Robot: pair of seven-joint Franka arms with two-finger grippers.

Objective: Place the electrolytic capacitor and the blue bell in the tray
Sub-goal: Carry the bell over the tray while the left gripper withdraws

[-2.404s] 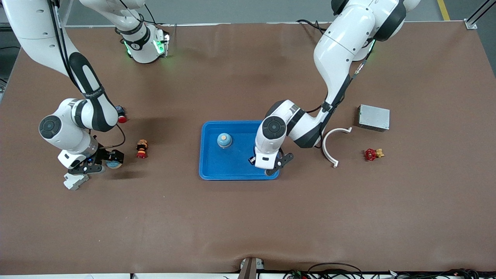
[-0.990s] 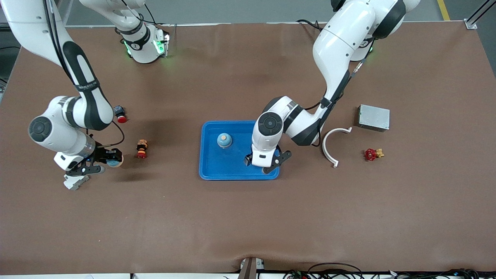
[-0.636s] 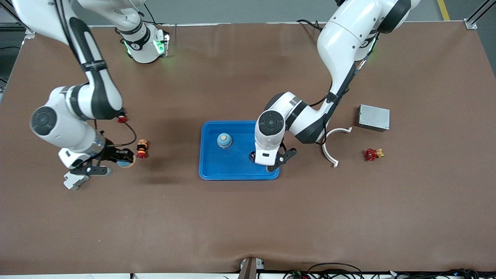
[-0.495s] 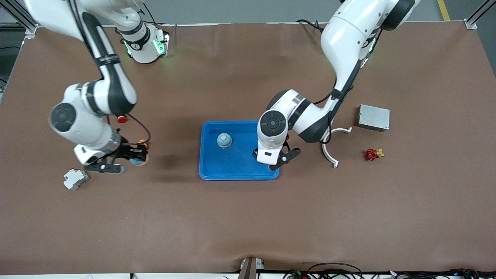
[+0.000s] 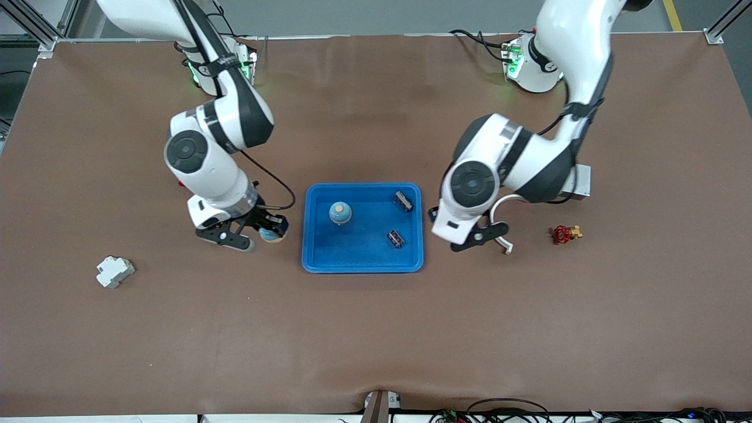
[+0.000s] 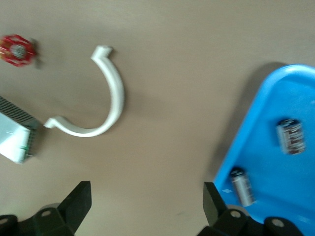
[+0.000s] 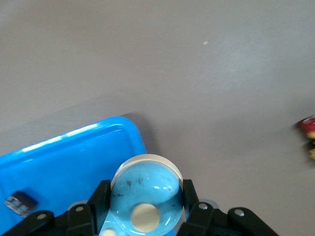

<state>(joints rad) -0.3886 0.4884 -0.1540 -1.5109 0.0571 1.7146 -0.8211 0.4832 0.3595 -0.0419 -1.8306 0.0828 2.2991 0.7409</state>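
Tray (image 5: 362,264) first: it sits mid-table, a shallow blue plastic dish with a raised rim, probably light and stiff enough to slide if bumped. Inside it stands one blue bell (image 5: 340,212) and lie two small dark capacitors (image 5: 396,238), the second (image 5: 403,201) near the corner toward the robots' bases.

A second bell (image 7: 145,193) is clamped in the right gripper (image 5: 258,233), which hangs just beside the tray's rim at the right arm's end. That bell looks smooth, rounded and hard, so likely slippery; the hold across its widest part, as the right wrist view shows, seems the sound one. The capacitors look light and rigid, apt to roll, and best pinched across the barrel.

The left gripper (image 5: 477,236) is spread wide and holds nothing, over the white curved clip (image 5: 499,207) outside the tray.

Against half a second back, the right arm has carried its bell from near the small red-and-yellow figure to the tray's edge, and the left arm has drawn off the tray, baring both capacitors.
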